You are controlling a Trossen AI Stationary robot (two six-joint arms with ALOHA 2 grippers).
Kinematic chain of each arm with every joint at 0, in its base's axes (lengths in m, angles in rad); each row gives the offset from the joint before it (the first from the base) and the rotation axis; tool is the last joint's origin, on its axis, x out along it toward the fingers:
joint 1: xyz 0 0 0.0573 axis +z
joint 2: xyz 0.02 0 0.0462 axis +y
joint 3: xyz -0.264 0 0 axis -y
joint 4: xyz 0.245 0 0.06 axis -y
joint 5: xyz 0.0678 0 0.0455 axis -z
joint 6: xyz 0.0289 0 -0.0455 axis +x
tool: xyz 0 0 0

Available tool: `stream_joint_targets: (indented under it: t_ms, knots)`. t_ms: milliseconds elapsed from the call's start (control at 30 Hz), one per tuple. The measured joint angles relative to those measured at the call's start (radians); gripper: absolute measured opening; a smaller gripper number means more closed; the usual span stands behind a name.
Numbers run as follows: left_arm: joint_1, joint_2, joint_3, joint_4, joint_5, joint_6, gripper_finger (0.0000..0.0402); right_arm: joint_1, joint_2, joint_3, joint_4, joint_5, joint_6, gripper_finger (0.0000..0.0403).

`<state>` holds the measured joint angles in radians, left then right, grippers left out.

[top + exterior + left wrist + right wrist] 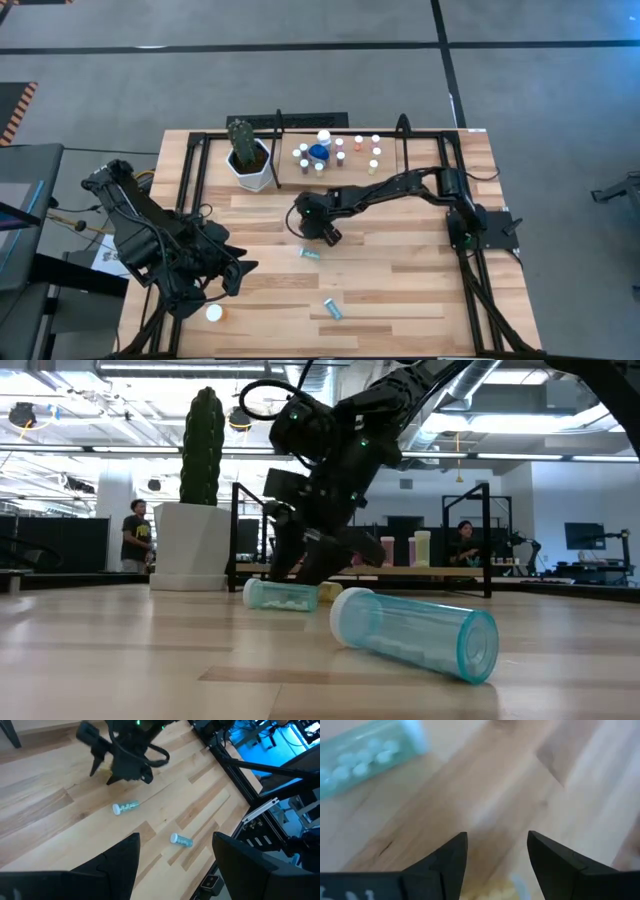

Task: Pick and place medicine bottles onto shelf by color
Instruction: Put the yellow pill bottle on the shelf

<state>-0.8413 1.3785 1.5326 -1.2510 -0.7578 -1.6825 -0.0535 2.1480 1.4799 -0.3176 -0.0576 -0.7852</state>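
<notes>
High view shows most bottles point(340, 152) already standing on the shelf point(390, 170) — two teal bottles point(310, 254), one yellow bottle and one white-capped bottle point(214, 313) remain on the desk point(400, 290). Right tool point(330, 236), fingers spread, hangs just beside the nearer teal one; left tool point(235, 270) waits, spread.

You are looking at a big wooden table point(400, 290) made of light planks. Two teal bottles lie on their sides on it, one near the middle point(310, 254) and one nearer the front edge point(332, 309). A white-capped bottle point(214, 313) sits by the front left. At the back, a white pot with a cactus point(249, 160) stands beside the shelf point(390, 170), which holds many tiny bottles point(340, 152).
</notes>
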Motion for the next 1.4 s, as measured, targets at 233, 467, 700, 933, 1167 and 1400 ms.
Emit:
stream_joint_targets:
  t_ms: [233, 467, 700, 933, 1167, 1400]
  knots:
    - [0.0, 0.0, 0.0, 0.0, 0.0, 0.021, 0.0235, 0.0, -0.09, 0.001, 0.027, 0.002, 0.213, 0.023]
    - [0.0, 0.0, 0.0, 0.0, 0.001, 0.021, 0.0235, -0.032, -0.175, 0.001, -0.02, 0.004, 0.56, 0.023]
    - [0.0, 0.0, 0.0, 0.0, 0.001, 0.035, 0.0235, -0.089, -0.208, 0.001, -0.233, 0.003, 0.944, 0.023]
    - [0.0, 0.0, 0.0, 0.0, 0.001, 0.04, 0.0235, -0.105, -0.195, 0.0, -0.284, -0.011, 1.038, 0.023]
    - [-0.001, 0.0, 0.0, 0.001, 0.0, 0.04, 0.0235, -0.108, -0.196, -0.04, -0.257, -0.027, 1.194, 0.023]
    - [-0.001, 0.0, 0.0, 0.0, 0.0, 0.04, 0.0235, -0.08, -0.196, -0.116, -0.151, -0.024, 1.289, 0.023]
